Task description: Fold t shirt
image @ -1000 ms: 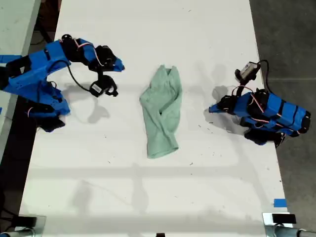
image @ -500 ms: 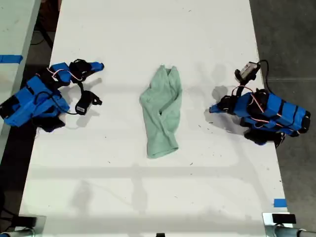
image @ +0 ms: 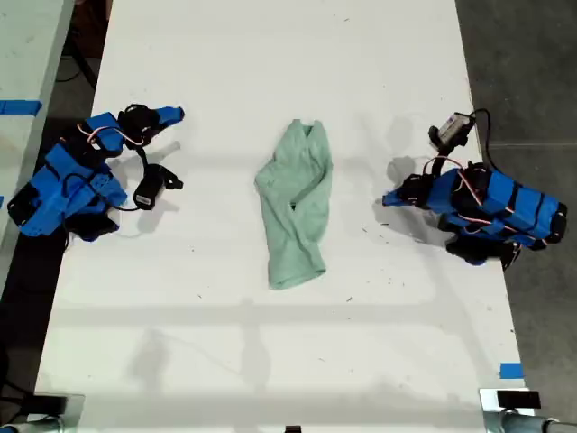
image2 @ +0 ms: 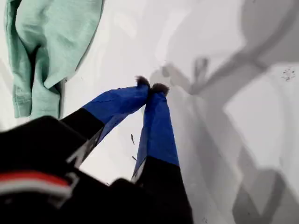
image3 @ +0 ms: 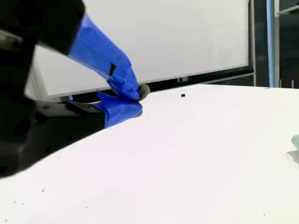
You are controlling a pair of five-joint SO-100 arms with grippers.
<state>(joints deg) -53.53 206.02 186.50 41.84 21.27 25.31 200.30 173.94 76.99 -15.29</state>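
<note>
The t shirt (image: 294, 205), soft wrinkled mint fabric folded into a long bundle, lies mid-counter (image: 270, 361). My first end effector (image2: 151, 87) and my second end effector (image3: 136, 101) both rest pinched together, empty.

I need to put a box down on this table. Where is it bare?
The table is bare above the t shirt in the exterior view, and across the wide strip below it. It is crowded beside both arms, at that view's left and right edges.
</note>
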